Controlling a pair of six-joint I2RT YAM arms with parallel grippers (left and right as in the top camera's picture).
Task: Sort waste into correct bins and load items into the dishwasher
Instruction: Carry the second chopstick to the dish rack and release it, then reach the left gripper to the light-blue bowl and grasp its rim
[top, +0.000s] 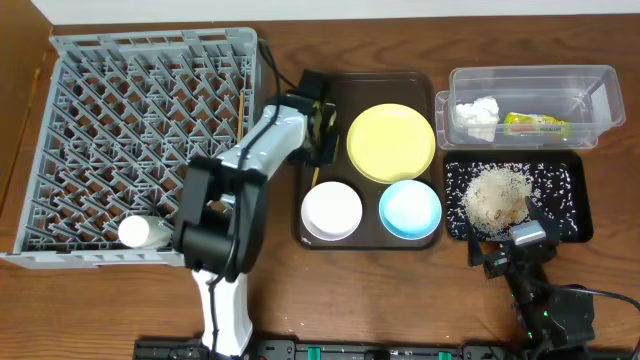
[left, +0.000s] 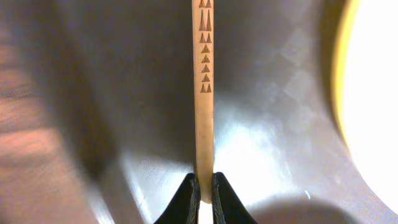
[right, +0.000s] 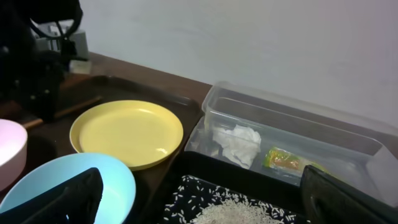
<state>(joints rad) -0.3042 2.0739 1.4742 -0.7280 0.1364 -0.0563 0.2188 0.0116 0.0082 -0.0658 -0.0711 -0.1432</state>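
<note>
Left gripper (left: 204, 182) is pinching one wooden chopstick (left: 203, 93), triangle-marked, over brown tray (top: 320, 232), 9 o'clock of the single yellow plate (top: 391, 142). One white bowl (top: 332, 210), one blue bowl (top: 410, 208) sitting at plate's 7 and 6. Right gripper (right: 202, 202) is hanging spread wide.

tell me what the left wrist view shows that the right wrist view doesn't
Only the left wrist view: the triangle marks on the wooden chopstick pinched by the left gripper. Only the right wrist view: the clear tub holding the tissue and the wrapper, the rice on the black tray, the blue bowl. Both: the chopstick, the yellow plate on the brown tray.
</note>
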